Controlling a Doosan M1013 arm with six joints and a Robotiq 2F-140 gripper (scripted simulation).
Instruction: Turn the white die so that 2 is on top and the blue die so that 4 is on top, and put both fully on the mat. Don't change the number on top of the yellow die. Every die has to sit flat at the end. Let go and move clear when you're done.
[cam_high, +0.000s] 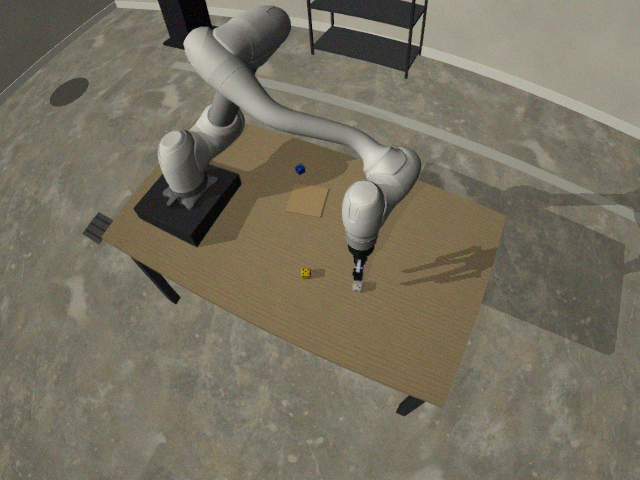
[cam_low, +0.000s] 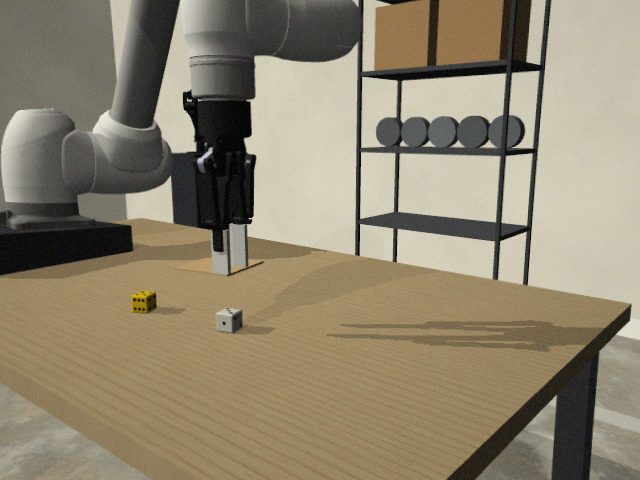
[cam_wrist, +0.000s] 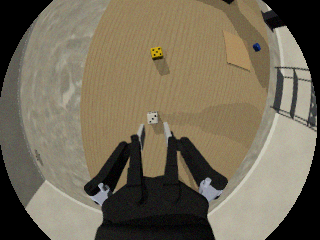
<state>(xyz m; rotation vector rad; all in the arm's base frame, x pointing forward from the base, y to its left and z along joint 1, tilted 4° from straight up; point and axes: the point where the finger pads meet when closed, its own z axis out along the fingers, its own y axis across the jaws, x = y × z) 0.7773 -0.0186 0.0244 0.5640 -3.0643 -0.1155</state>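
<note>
Gripper (cam_high: 357, 276) (cam_low: 230, 267) (cam_wrist: 154, 128) hanging above the table (cam_high: 279, 242) (cam_low: 310, 372) (cam_wrist: 120, 90), fingers standing partly open, holding nothing. White die (cam_high: 357, 285) (cam_low: 229, 320) (cam_wrist: 152, 118) and yellow die (cam_high: 306, 273) (cam_low: 143, 301) (cam_wrist: 157, 52) sitting flat on the wood, off the mat (cam_high: 308, 201) (cam_low: 191, 266) (cam_wrist: 237, 51); blue die (cam_high: 299, 168) (cam_wrist: 256, 47) lying near the mat, also off it, its top number too small to tell.

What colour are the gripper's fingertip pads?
Light grey, nearly white; the fingertip pads show best in the exterior view.
</note>
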